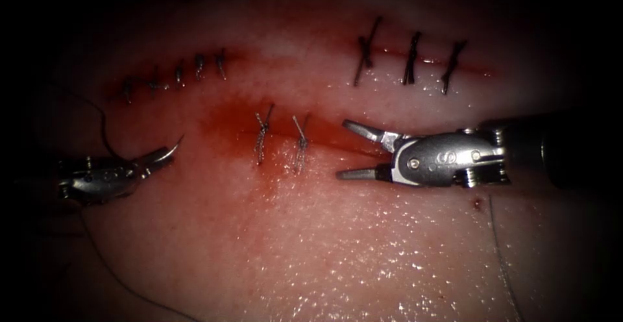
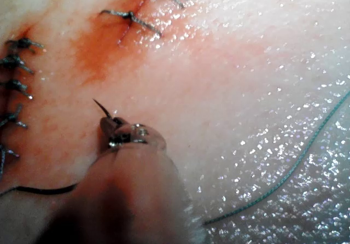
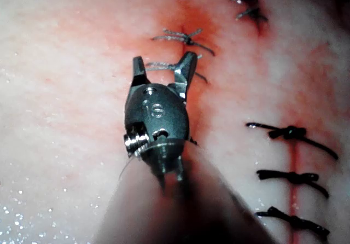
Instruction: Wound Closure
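While left fingers [image 1: 156, 158] clamp needle [image 1: 170, 150] off tissue [image 1: 324, 244] | right fingers [image 1: 347, 150] agape, empty

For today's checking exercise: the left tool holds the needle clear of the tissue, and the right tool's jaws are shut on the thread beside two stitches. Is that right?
Not quite. The right tool has its jaws open and holds nothing, as the endoscope view shows. The rest stands: the left tool holds the needle near its tip, clear of the tissue, and the right tool sits just right of the two stitches.
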Robot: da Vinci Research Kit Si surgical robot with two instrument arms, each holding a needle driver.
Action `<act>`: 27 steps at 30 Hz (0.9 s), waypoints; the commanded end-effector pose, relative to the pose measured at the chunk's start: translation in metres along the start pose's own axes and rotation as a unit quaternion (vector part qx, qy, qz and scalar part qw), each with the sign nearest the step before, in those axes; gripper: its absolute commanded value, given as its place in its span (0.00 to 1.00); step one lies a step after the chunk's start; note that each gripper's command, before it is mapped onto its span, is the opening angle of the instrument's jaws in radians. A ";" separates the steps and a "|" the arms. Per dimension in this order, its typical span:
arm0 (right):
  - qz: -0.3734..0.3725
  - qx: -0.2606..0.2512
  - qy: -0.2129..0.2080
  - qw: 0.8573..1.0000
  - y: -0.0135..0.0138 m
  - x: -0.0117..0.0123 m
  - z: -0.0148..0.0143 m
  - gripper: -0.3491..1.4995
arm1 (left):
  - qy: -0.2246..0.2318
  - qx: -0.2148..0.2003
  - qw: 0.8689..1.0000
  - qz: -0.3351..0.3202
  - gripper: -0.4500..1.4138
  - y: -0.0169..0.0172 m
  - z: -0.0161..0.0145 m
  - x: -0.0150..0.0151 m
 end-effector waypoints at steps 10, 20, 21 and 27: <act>0.001 0.007 0.003 1.000 -0.0005 -0.0002 0.0000 0.54 | -0.020 0.000 0.992 0.121 0.00 -0.0009 -0.0022 0.0001; 0.123 0.014 -0.001 0.992 0.0021 -0.0014 -0.0027 0.63 | 0.084 -0.018 0.981 0.175 0.00 0.0020 -0.0066 0.0077; 0.151 0.016 -0.005 0.988 0.0024 -0.0016 -0.0030 0.63 | 0.105 -0.021 0.977 0.183 0.00 0.0027 -0.0067 0.0090; 0.252 0.059 -0.003 0.966 0.0038 -0.0032 -0.0055 0.66 | 0.216 -0.056 0.948 0.229 0.00 0.0069 -0.0062 0.0148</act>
